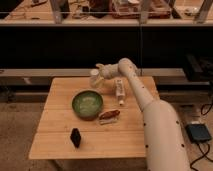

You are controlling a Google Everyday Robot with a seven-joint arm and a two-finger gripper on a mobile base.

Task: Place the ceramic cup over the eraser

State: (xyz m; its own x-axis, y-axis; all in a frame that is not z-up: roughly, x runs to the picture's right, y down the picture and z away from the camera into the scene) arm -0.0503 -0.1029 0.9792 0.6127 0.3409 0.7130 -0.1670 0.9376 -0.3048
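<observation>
**Gripper at the cup, eraser far across the table**

The gripper point(99, 75) sits at the far edge of the wooden table point(59, 96), right against the upper side of the ceramic cup point(93, 81). Whether it has closed on the cup or only rests against it cannot be told from this view. The arm reaches in from the lower right, rises over the table's right side and bends left toward the cup.

The cup stands upright near the middle of the far edge, just behind the green bowl point(87, 104). The eraser point(75, 137), a small black block, stands near the front edge on the left half of the table, well apart from the cup, with the bowl lying between the two.

A white box with markings point(119, 90) lies just right of the cup, under the arm. A reddish-brown item on a white base point(109, 115) rests beside the bowl's front right rim.
</observation>
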